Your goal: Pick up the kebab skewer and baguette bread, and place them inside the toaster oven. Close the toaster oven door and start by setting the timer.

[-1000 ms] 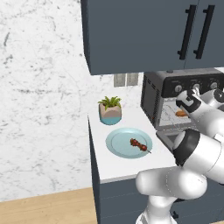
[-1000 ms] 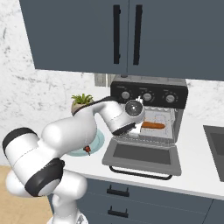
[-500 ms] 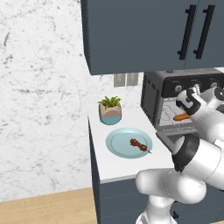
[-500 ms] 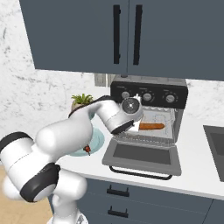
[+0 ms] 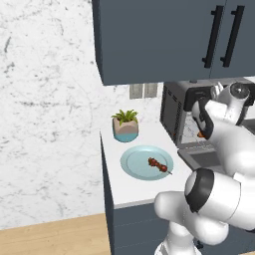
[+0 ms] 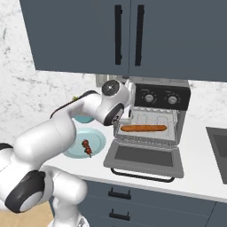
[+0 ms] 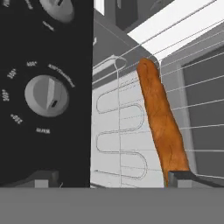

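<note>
The baguette bread (image 6: 144, 128) lies lengthwise on the wire rack inside the toaster oven (image 6: 162, 95). In the hand view the baguette bread (image 7: 159, 120) runs up from beside the right fingertip (image 7: 181, 177), next to a round knob (image 7: 46, 97). My gripper (image 7: 111, 179) is open with nothing between its fingers. It hovers at the oven's left front corner (image 6: 126, 119), just left of the loaf's end. The toaster oven door (image 6: 142, 156) hangs open and flat. The kebab skewer (image 6: 86, 147) rests on the light blue plate (image 6: 95, 137), also seen from the left as the skewer (image 5: 158, 165).
A potted plant (image 5: 125, 125) stands behind the plate (image 5: 134, 167) near the wall. Dark blue cabinets (image 6: 128, 35) hang low over the oven. A sink edge (image 6: 218, 144) shows at the right. The counter ends just left of the plate.
The hand has drawn back up and to the left, out of the oven mouth. Its jaws have opened a little wider. The baguette stays lying on the rack.
</note>
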Robot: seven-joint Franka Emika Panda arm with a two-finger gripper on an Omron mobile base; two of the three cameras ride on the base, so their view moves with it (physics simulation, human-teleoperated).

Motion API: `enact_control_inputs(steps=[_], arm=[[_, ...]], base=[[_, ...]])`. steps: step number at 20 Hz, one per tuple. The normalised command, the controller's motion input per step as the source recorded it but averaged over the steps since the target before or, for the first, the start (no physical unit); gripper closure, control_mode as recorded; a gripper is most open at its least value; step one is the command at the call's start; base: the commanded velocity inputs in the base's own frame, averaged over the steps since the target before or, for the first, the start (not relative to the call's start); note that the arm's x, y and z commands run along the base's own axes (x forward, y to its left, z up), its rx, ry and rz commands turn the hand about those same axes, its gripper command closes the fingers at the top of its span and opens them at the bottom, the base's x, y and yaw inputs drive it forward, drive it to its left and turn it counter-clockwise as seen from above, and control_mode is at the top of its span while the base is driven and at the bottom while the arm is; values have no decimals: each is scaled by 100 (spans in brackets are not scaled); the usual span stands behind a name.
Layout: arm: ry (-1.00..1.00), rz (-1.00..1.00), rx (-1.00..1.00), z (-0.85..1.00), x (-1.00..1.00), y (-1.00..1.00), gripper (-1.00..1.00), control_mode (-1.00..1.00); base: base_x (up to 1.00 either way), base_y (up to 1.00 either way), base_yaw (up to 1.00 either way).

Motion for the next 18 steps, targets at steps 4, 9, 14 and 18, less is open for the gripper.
enact_control_inputs(steps=[4,9,14,18], arm=[[15,-9,-13,59,-11,-8,-100,-100],[23,-9,-12,28,-57,-11,-100,-100],[15,8,-3,-22,-100,7,-100,-100],[23,40,0,-4,-96,50,-100,-100]], base=[[0,0,0],[0,0,0],[0,0,0],[0,0,0]])
